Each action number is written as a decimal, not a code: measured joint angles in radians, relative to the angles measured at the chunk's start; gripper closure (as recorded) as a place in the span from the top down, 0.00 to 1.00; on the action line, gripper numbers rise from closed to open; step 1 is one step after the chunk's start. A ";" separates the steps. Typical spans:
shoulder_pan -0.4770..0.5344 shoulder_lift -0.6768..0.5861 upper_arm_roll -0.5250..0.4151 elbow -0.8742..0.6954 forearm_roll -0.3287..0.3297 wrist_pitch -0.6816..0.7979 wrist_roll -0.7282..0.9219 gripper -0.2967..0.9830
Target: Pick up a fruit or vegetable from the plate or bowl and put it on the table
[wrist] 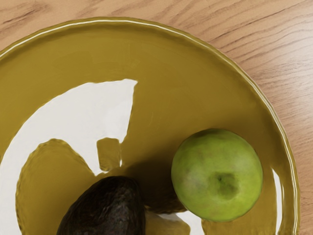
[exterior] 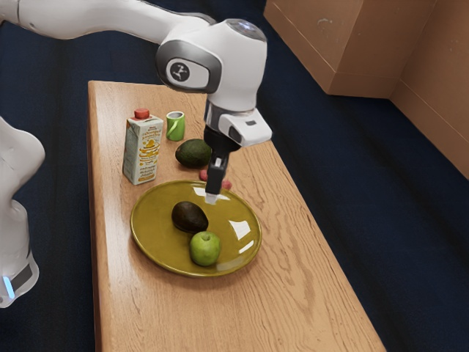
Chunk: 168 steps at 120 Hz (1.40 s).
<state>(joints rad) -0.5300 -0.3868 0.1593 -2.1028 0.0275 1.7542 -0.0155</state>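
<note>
The gripper (exterior: 212,198) hangs over the far part of the olive plate (exterior: 157,246), pointing down; whether its fingers stand apart is hard to make out. On the plate lie a dark avocado (exterior: 190,218) and a green apple (exterior: 205,249), close together. The avocado is nearer to the gripper than the apple is. In the wrist view the apple (wrist: 216,175) rests inside the rim of the plate (wrist: 186,63), and the dark avocado (wrist: 108,208) is partly cut off at the picture's edge.
Behind the plate on the wooden table (exterior: 293,293) are a carton with a red cap (exterior: 142,150), a green mug (exterior: 175,127), a larger green avocado (exterior: 193,153) and small red fruits (exterior: 226,185) close behind the gripper.
</note>
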 joint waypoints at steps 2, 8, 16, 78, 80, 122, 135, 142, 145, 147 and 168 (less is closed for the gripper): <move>0.000 -0.006 -0.001 -0.015 0.002 0.011 0.000 0.77; -0.001 -0.023 -0.007 -0.052 0.006 0.041 0.000 0.77; -0.014 -0.040 -0.012 -0.090 0.009 0.078 0.001 0.77; -0.057 -0.121 -0.018 -0.243 0.017 0.187 0.010 0.77; -0.056 -0.124 -0.017 -0.248 0.017 0.191 0.010 0.77; -0.057 -0.060 -0.011 -0.252 0.058 0.242 0.031 0.77; -0.057 -0.050 -0.011 -0.257 0.059 0.272 0.041 0.77; -0.057 -0.042 -0.011 -0.259 0.059 0.285 0.046 0.77; -0.058 -0.037 -0.011 -0.259 0.060 0.290 0.048 0.77; -0.058 -0.034 -0.011 -0.260 0.060 0.292 0.049 0.77; -0.066 -0.006 -0.017 -0.257 0.058 0.312 0.060 0.77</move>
<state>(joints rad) -0.5960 -0.3928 0.1427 -2.3595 0.0857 2.0662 0.0448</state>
